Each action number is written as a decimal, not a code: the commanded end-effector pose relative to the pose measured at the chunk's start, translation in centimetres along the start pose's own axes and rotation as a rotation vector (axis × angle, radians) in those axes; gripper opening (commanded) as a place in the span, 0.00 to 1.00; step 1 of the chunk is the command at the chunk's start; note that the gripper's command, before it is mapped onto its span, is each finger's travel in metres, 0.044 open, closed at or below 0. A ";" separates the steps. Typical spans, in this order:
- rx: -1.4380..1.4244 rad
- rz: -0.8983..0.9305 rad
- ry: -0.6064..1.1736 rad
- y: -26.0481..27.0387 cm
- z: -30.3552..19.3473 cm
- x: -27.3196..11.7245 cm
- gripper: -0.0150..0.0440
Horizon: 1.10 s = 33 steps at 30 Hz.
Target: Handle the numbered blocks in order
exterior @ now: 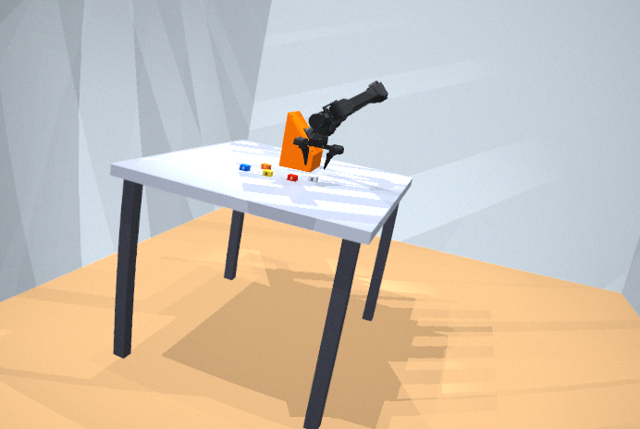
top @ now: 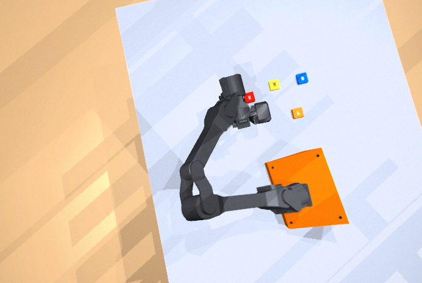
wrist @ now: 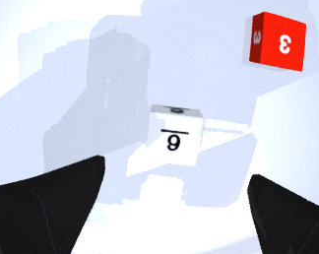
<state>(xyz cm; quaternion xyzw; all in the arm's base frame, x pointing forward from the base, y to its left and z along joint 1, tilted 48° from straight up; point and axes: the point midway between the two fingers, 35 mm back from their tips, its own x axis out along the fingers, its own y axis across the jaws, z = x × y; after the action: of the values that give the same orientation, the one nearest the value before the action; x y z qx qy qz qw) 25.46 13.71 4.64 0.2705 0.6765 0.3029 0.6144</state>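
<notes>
1. Gripper (top: pixel 247 107) (exterior: pixel 314 165) (wrist: pixel 179 176): jaws apart, holding nothing.
2. White block (exterior: pixel 313 178) (wrist: pixel 182 152), underlined 6: on table (top: pixel 316 33) (exterior: pixel 187 167), ahead of fingertips.
3. Judged status: 6 probably released; higher digits remain, if any.

Six-joint arm (top: pixel 207 145) (exterior: pixel 347 111) bent at the elbow, reaching out over the table. Parallel-jaw gripper (exterior: pixel 314 165) (wrist: pixel 179 176) pointed down, raised off the tabletop, fingers (exterior: pixel 327 159) spread wide, nothing gripped.
</notes>
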 end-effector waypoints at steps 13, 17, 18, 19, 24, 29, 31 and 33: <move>-0.008 0.002 -0.014 0.1 0.1 -7.3 0.46; -0.008 0.002 -0.014 0.0 0.3 -7.3 0.46; -0.008 0.000 -0.015 -0.4 0.7 -7.4 0.46; -0.008 -0.003 -0.016 -1.1 1.5 -7.6 0.46; -0.007 -0.016 -0.021 -6.3 5.7 -8.5 0.46; -0.008 -0.021 -0.022 -12.7 8.7 -8.9 0.46; -0.008 -0.020 -0.022 -15.5 9.5 -8.8 0.46; -0.010 -0.019 -0.022 -18.4 10.0 -8.6 0.46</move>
<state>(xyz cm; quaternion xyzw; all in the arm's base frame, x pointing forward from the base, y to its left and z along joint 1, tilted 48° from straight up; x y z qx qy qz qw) 35.62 -1.44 -0.05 0.2651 0.6672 0.2965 0.6298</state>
